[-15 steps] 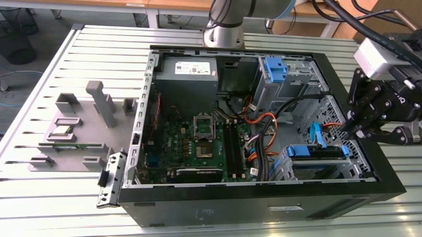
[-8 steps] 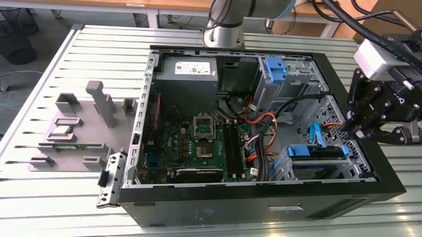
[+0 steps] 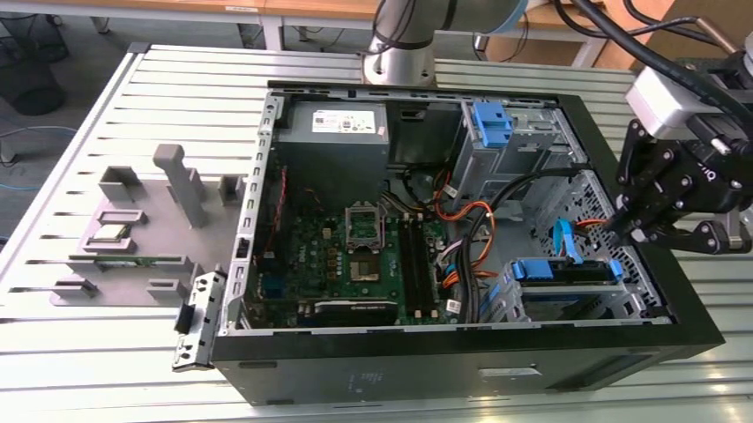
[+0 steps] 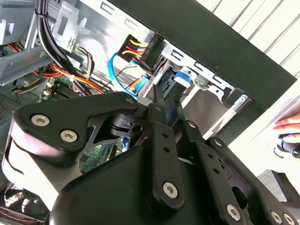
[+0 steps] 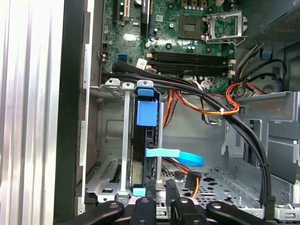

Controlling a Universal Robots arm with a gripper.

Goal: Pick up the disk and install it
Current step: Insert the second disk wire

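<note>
- The hand (image 3: pixel 644 231) hangs over the open computer case (image 3: pixel 471 374), at the exterior view's right, above the drive cage; its black fingers (image 5: pixel 151 191) point down and sit close together with a thin gap between them, holding nothing.
- Just below the fingertips in the first wrist view is the disk (image 5: pixel 140 154), standing on edge in a slot of the metal drive cage (image 5: pixel 123 140) (its blue carrier frame shows at the end of the slot). The fingertips are near its edge; whether they touch it I cannot tell.
- In the exterior view the disk (image 3: pixel 565 270) shows as a blue strip inside the cage near the case's front corner.
- A light blue flat cable (image 5: pixel 180 157) curves beside the disk, and a bundle of black cables (image 5: pixel 243 131) runs across the cage with orange and red wires next to it.
- Further in lies the green motherboard (image 3: pixel 353 256), with the grey power supply box (image 3: pixel 335 132) beyond it.
- A taller blue bracket (image 3: pixel 492 123) sits on the upper cage.
- The case rests on a slatted metal table (image 3: pixel 130 115), which also carries grey plastic holders (image 3: pixel 141 220).
</note>
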